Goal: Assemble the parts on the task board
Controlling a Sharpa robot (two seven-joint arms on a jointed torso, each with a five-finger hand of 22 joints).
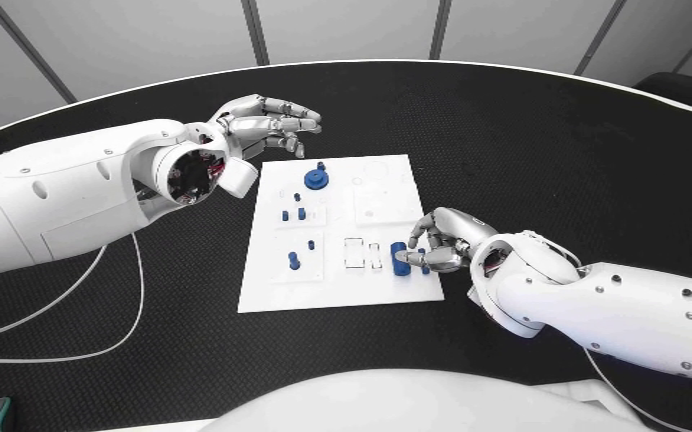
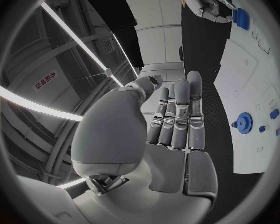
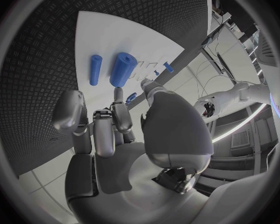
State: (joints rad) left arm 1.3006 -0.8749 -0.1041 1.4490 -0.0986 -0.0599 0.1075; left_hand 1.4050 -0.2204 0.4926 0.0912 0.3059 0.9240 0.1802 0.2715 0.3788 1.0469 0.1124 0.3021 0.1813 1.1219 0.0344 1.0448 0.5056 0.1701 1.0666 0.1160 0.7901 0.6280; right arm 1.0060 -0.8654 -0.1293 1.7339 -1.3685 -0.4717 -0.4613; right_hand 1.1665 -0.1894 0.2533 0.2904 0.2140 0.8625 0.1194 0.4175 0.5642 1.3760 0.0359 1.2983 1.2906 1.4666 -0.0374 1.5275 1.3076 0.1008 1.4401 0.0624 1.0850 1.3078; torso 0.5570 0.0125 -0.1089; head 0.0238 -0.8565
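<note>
The white task board [image 1: 340, 287] lies in the middle of the black table. A blue gear [image 1: 316, 178] stands near its far edge, and small blue pegs [image 1: 293, 215] stand on its left half. Two blue cylinders lie side by side at its right edge, a thick one [image 3: 122, 68] and a thin one [image 3: 95, 69]. My right hand [image 1: 440, 242] hovers over them with its fingers [image 3: 118, 104] apart, just short of the thick cylinder, and holds nothing. My left hand [image 1: 267, 124] hangs beyond the board's far left corner, empty, its fingers [image 2: 180, 114] nearly straight.
Shallow empty recesses [image 1: 361, 252] are cut into the board beside the cylinders, and a pale raised block [image 1: 382, 197] sits on its far right part. The table's pale rim [image 1: 87, 104] curves behind the left arm. White cables [image 1: 123, 292] trail on the table at the left.
</note>
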